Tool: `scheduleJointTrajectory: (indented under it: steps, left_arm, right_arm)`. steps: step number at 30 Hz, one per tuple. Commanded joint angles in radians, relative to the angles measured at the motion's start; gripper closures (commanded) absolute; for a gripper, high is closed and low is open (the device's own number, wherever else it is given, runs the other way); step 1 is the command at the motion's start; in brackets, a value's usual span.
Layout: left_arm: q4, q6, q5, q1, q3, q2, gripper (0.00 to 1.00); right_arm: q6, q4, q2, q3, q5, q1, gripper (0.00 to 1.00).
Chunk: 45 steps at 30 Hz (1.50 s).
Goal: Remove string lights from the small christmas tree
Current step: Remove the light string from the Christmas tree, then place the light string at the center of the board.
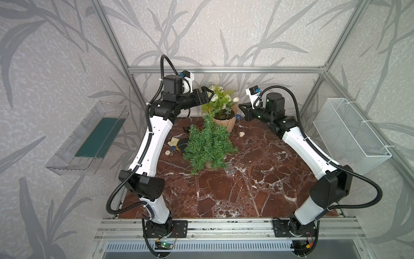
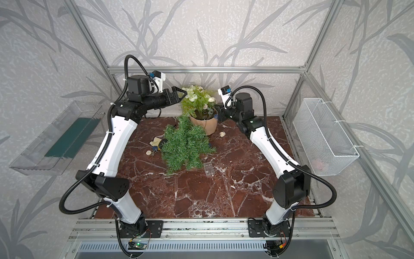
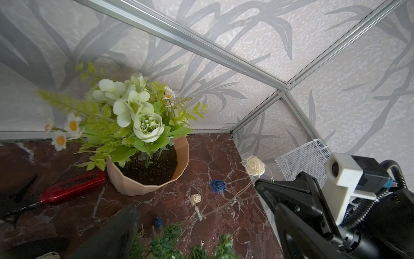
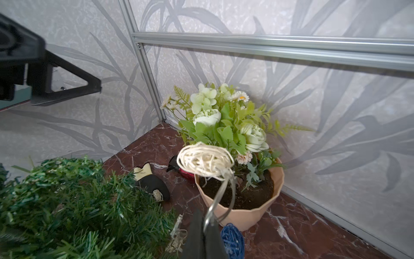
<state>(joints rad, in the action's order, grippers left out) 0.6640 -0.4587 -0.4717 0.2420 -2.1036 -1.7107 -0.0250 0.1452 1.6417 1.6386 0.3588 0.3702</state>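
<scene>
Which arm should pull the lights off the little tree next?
Right. The right gripper is shut on the string lights near the small christmas tree. The left gripper is open and empty.

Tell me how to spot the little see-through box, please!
Find the small christmas tree in the middle of the dark red marble table. Just beside its tan base, on the robot's right, lies the clear box. It is flat, rectangular and see-through, unlike the round woven balls scattered nearby.

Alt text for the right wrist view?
The shut right gripper pinches the wire of the string lights, holding a cream ball up before the flower pot, a blue ball by its jaws. The tree fills the foreground with green branches.
</scene>
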Motion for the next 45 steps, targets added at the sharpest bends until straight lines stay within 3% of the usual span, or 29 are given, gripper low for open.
scheduleJointTrajectory:
  steps: [1, 10, 24, 45]
  left_arm:
    - [0.051, 0.100, 0.074, 0.004, 0.065, 0.085, 0.04]
    - [0.045, 0.121, 0.159, 0.005, 0.272, 0.232, 0.06]
    - [-0.025, 0.106, 0.190, 0.004, 0.499, 0.414, 0.08]
    - [0.054, 0.170, 0.273, 0.031, 0.692, 0.648, 0.08]
  right_arm:
    - [0.004, 0.017, -0.080, -0.033, -0.037, -0.026, 1.00]
    - [0.005, 0.084, -0.218, -0.116, -0.124, -0.061, 1.00]
    - [-0.040, 0.338, -0.343, -0.169, -0.369, -0.075, 1.00]
    - [-0.154, 0.420, -0.132, -0.373, -0.278, -0.083, 1.00]
